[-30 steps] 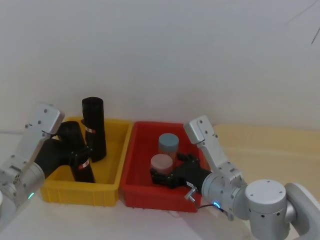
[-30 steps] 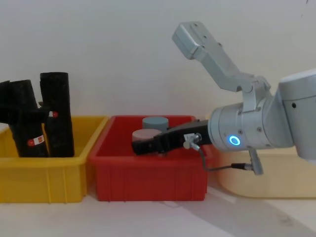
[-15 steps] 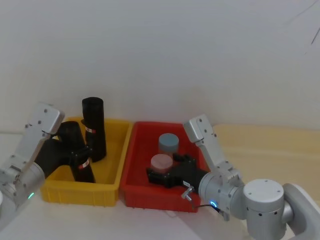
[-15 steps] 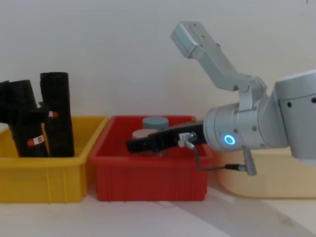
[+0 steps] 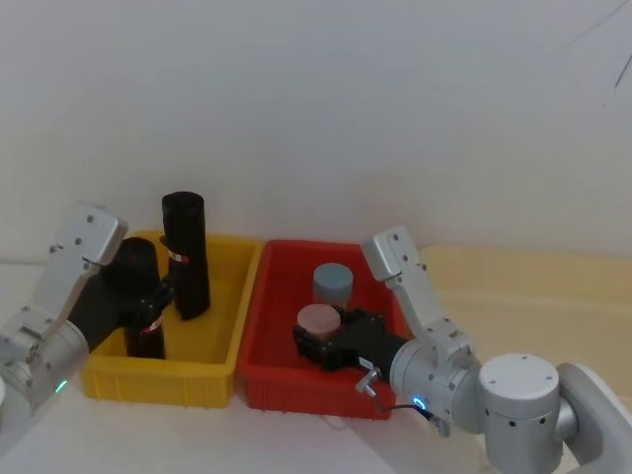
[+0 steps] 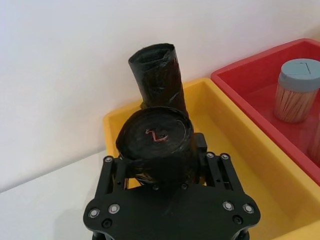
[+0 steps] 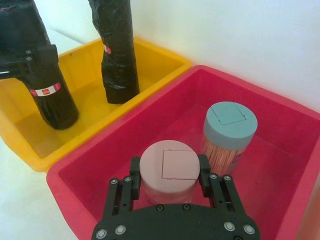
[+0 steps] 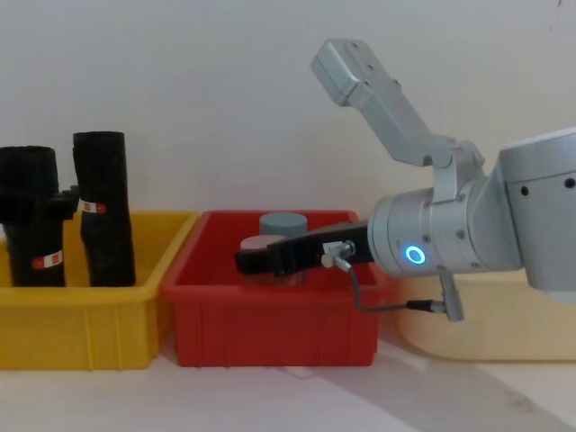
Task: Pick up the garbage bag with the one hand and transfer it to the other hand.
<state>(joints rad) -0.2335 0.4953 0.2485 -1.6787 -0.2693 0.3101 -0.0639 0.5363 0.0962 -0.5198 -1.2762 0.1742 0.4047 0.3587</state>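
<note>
The left gripper (image 5: 151, 302), on the arm with the green light, has its jaws clamped across the middle of the garbage bag (image 5: 138, 265). The bag stands upright in the yellow bin (image 5: 158, 380), at the end farther from the red bin (image 5: 296, 390).

The chest view sees the bag (image 8: 27, 184) from the side. Its red-and-white label sits below the grip, and its lower end is hidden behind the bin wall (image 8: 81, 324). The left wrist view looks down on the bag's round top (image 6: 156, 137), with a black finger (image 6: 108, 167) on each side of it. The right wrist view shows the bag's foot (image 7: 50, 107) low inside the bin; whether it touches the floor cannot be told.

A second roll (image 5: 186, 257) stands just beside the held bag, closer to the wall, tilted slightly and free of the jaws.

The right gripper (image 5: 308, 341), on the blue-lit arm, reaches into the red bin. In the right wrist view its jaws stand apart, one on each side of a pink-lidded jar (image 7: 167, 165) and close against the lid. A grey-lidded jar (image 7: 230, 122) stands just behind the pink one. From the chest, the gripper (image 8: 256, 261) hides most of the pink jar.

Both bins sit side by side on the white desk (image 8: 270, 396).
</note>
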